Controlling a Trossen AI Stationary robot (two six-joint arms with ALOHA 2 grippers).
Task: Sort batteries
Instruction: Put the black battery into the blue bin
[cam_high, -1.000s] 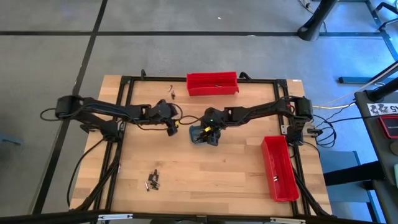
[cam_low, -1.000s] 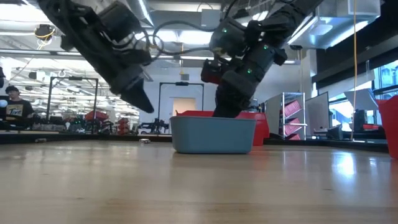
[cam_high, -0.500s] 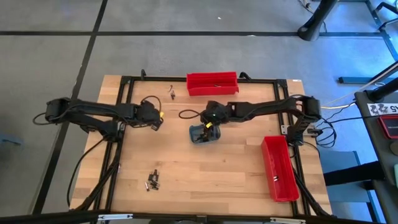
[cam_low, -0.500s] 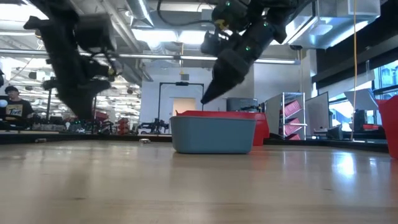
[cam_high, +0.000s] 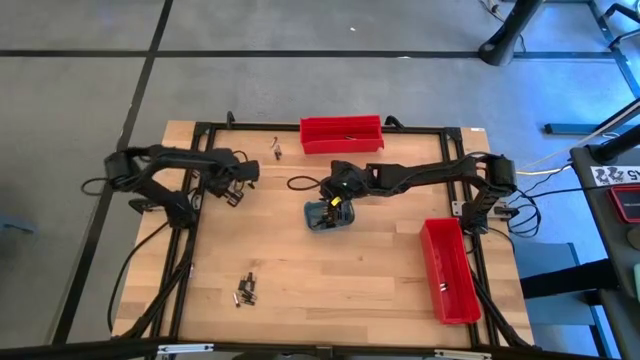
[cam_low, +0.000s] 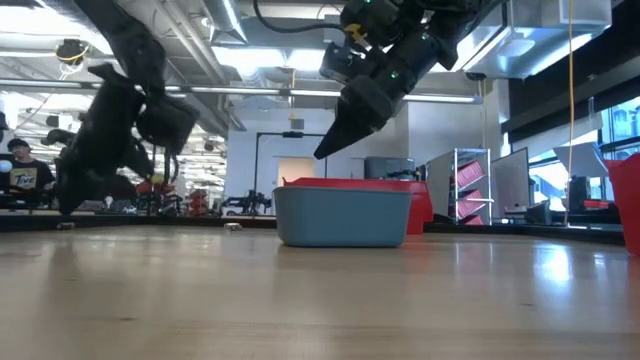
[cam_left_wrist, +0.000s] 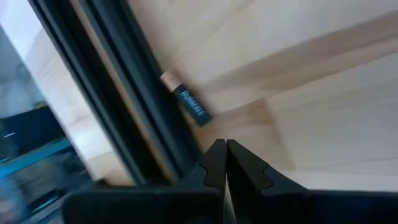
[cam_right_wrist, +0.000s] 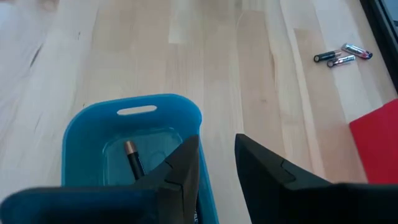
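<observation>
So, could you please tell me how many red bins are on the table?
2: one red bin at the table's far edge, the other red bin along the right side, near the right arm's base. None looks hidden.

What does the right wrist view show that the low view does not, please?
Only the right wrist view shows inside the blue tray: at least two batteries lie there, and three more batteries lie on the table beside a red bin. Only the low view shows the left fingers and the room behind. Both show the tray and the right fingers, parted and empty, above it.
</observation>
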